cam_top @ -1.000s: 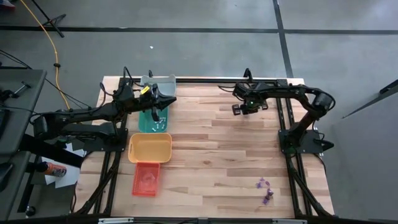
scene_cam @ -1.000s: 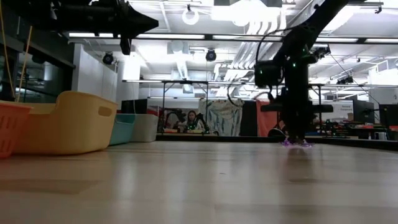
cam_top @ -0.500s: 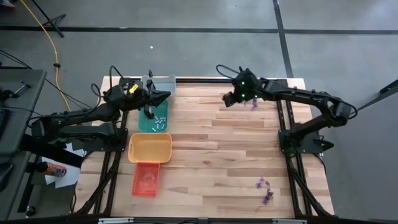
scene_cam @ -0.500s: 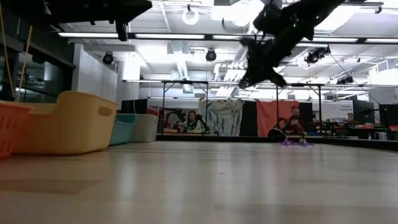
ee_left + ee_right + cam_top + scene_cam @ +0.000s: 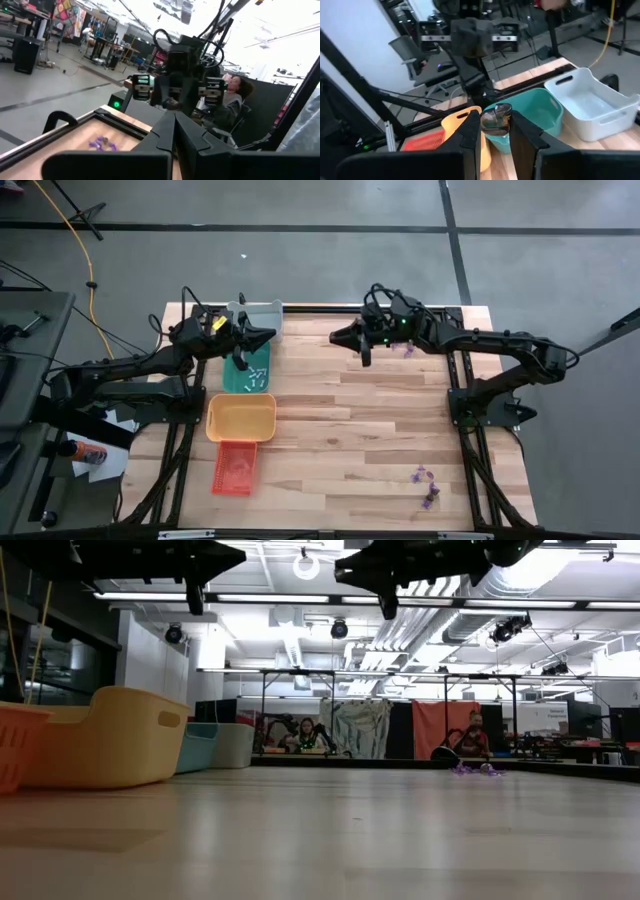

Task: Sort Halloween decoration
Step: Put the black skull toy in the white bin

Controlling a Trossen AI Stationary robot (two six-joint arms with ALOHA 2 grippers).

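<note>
- table (image 5: 380, 420): pale wooden planks; carries the trays along its left side and the trinkets along its right.
- right arm: stretched from its base at the right edge toward the far middle of the table, raised well clear of the wood in the low view.
- left arm: reaches in from the left; waits over the tray row.
- yellow tray (image 5: 241, 418): between the teal tray (image 5: 247, 373) and the orange tray (image 5: 235, 468); a grey tray (image 5: 268, 314) sits at the far end of the row.
- right gripper (image 5: 495, 131): fingers pinch a small dark, glossy trinket (image 5: 496, 119) between their tips; seen from above at (image 5: 364, 358).
- left gripper (image 5: 243, 359): hangs over the teal tray, jaws pressed together, nothing seen between them.
- halloween decoration, far cluster (image 5: 405, 347): a few purple pieces on the table just beside the right arm's wrist.
- halloween decoration, near cluster (image 5: 427, 485): purple pieces near the near right corner, well apart from both grippers.
- key relation: the trays lie to the left of the right gripper, across bare table; in the right wrist view the teal tray (image 5: 540, 110) sits straight ahead past the held piece. judged step: carrying the piece to a tray; which tray suits it cannot be told.
</note>
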